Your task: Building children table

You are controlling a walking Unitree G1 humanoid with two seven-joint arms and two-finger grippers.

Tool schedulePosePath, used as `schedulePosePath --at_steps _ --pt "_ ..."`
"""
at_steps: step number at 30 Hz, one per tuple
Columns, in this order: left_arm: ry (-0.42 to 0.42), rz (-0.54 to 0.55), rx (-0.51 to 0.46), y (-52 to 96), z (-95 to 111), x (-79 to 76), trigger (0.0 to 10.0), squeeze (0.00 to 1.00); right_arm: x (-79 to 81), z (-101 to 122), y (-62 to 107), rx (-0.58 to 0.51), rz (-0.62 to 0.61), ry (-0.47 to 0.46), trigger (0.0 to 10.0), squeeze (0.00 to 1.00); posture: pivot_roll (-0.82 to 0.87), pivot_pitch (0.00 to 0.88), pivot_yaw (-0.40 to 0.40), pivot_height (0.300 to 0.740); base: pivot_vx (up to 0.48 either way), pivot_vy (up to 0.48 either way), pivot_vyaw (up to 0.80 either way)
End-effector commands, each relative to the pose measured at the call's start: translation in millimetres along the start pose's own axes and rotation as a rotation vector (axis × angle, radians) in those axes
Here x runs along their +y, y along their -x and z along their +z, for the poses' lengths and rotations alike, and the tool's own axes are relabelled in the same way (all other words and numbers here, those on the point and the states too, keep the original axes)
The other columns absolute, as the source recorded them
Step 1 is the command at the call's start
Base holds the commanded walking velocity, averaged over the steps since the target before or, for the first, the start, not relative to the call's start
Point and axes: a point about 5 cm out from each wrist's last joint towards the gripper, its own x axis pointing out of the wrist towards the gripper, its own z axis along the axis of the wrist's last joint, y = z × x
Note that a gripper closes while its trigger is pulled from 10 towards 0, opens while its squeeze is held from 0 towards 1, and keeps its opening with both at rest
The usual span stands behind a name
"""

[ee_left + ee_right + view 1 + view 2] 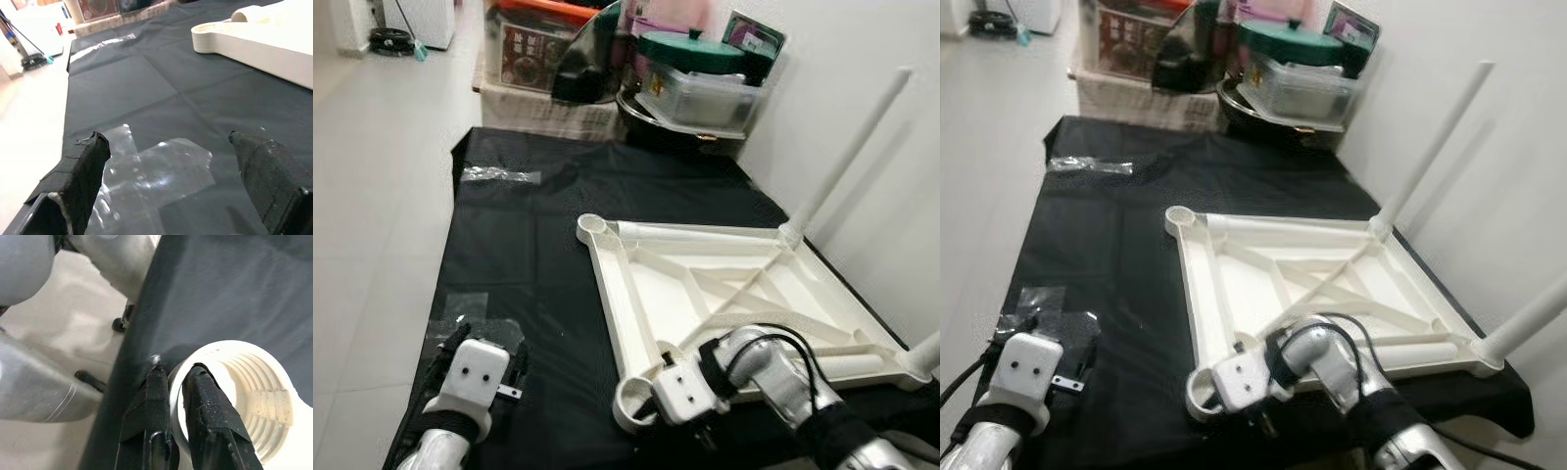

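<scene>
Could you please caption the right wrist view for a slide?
Right gripper pinching the rim of the tabletop's threaded leg socket at the black cloth's edge.

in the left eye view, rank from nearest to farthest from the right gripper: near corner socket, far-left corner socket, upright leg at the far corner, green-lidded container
1. Near corner socket: pinched at its rim by the right gripper.
2. Far-left corner socket: farther up the tabletop's left edge.
3. Upright leg: far right corner, by the wall.
4. Green-lidded container: beyond the black sheet, at the back.

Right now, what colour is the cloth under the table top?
Black cloth, plain, clearest in the left eye view.
</scene>
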Motion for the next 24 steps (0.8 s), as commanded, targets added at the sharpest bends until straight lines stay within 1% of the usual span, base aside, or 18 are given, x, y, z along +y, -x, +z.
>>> schedulePosePath --at_steps 1,2,3,4,5,9,10,11,12,13,14,15,17,18,19,21,23,24 --pt "0.002 -0.022 0.003 -1.8 -3 -2.6 10.0 0.00 23.4 -21 -11.0 0.098 0.112 -0.093 9.1 0.00 0.01 0.000 -0.190 0.740 0.000 0.000 0.00" --pt "0.001 -0.020 0.000 -3.5 -3 -1.7 10.0 0.00 14.1 -18 -11.7 0.079 0.023 -0.124 10.0 0.24 0.01 0.000 -0.188 0.740 0.000 0.000 0.00" --pt "0.000 -0.019 -0.002 -4.6 -3 -1.1 10.0 0.00 7.3 -17 -12.4 0.061 -0.038 -0.148 10.0 0.24 0.01 0.000 -0.187 0.740 0.000 0.000 0.00" --pt "-0.002 -0.018 -0.005 -6.4 -3 -0.4 10.0 0.00 -2.5 -11 -10.8 0.027 -0.108 -0.176 10.0 1.00 0.01 0.000 -0.184 0.740 0.000 0.000 0.00" --pt "-0.003 -0.017 -0.008 -7.6 -3 0.1 10.0 0.00 -10.7 -5 -8.4 -0.001 -0.162 -0.189 10.0 1.00 0.01 0.000 -0.184 0.740 0.000 0.000 0.00" --pt "-0.004 -0.017 -0.012 -8.9 -3 0.4 10.0 0.00 -16.4 1 -5.3 -0.022 -0.205 -0.192 10.0 1.00 0.01 0.000 -0.184 0.740 0.000 0.000 0.00" --pt "-0.006 -0.016 -0.017 -9.5 -2 1.4 10.0 0.00 -28.2 9 3.1 -0.050 -0.271 -0.197 10.0 1.00 0.02 0.000 -0.180 0.740 0.000 0.000 0.00" --pt "-0.006 -0.016 -0.017 -9.5 -2 1.4 10.0 0.00 -28.2 9 3.1 -0.050 -0.271 -0.197 10.0 1.00 0.02 0.000 -0.180 0.740 0.000 0.000 0.00" --pt "-0.008 -0.014 -0.019 -10.0 -2 2.6 10.0 0.00 -38.4 19 12.6 -0.081 -0.323 -0.198 10.0 1.00 0.02 0.000 -0.177 0.740 0.000 0.000 0.00" --pt "-0.008 -0.014 -0.019 -10.0 -2 2.6 10.0 0.00 -38.4 19 12.6 -0.081 -0.323 -0.198 10.0 1.00 0.02 0.000 -0.177 0.740 0.000 0.000 0.00" --pt "-0.010 -0.012 -0.021 -10.3 -2 3.9 10.0 0.00 -47.6 30 24.1 -0.117 -0.374 -0.185 10.0 1.00 0.02 0.000 -0.177 0.740 0.000 0.000 0.00" --pt "-0.012 -0.011 -0.022 -11.1 -3 4.4 10.0 0.00 -52.8 44 39.0 -0.162 -0.392 -0.159 10.0 1.00 0.02 0.000 -0.178 0.740 0.000 0.000 0.00" --pt "-0.012 -0.011 -0.022 -11.1 -3 4.4 10.0 0.00 -52.8 44 39.0 -0.162 -0.392 -0.159 10.0 1.00 0.02 0.000 -0.178 0.740 0.000 0.000 0.00" --pt "-0.013 -0.011 -0.025 -11.6 -2 4.2 10.0 0.00 -52.6 55 51.8 -0.185 -0.377 -0.124 10.0 1.00 0.02 0.000 -0.177 0.740 0.000 0.000 0.00" --pt "-0.013 -0.011 -0.025 -11.6 -2 4.2 10.0 0.00 -52.6 55 51.8 -0.185 -0.377 -0.124 10.0 1.00 0.02 0.000 -0.177 0.740 0.000 0.000 0.00" --pt "-0.014 -0.010 -0.029 -12.4 -2 3.9 10.0 0.00 -47.7 68 74.5 -0.186 -0.313 -0.057 10.0 1.00 0.03 0.000 -0.179 0.740 0.000 0.000 0.00" --pt "-0.014 -0.010 -0.029 -12.4 -2 3.9 10.0 0.00 -47.7 68 74.5 -0.186 -0.313 -0.057 10.0 1.00 0.03 0.000 -0.179 0.740 0.000 0.000 0.00" --pt "-0.014 -0.009 -0.030 -12.9 -2 4.0 10.0 0.00 -46.4 70 80.3 -0.176 -0.293 -0.041 10.0 1.00 0.03 0.000 -0.178 0.740 0.000 0.000 0.00"
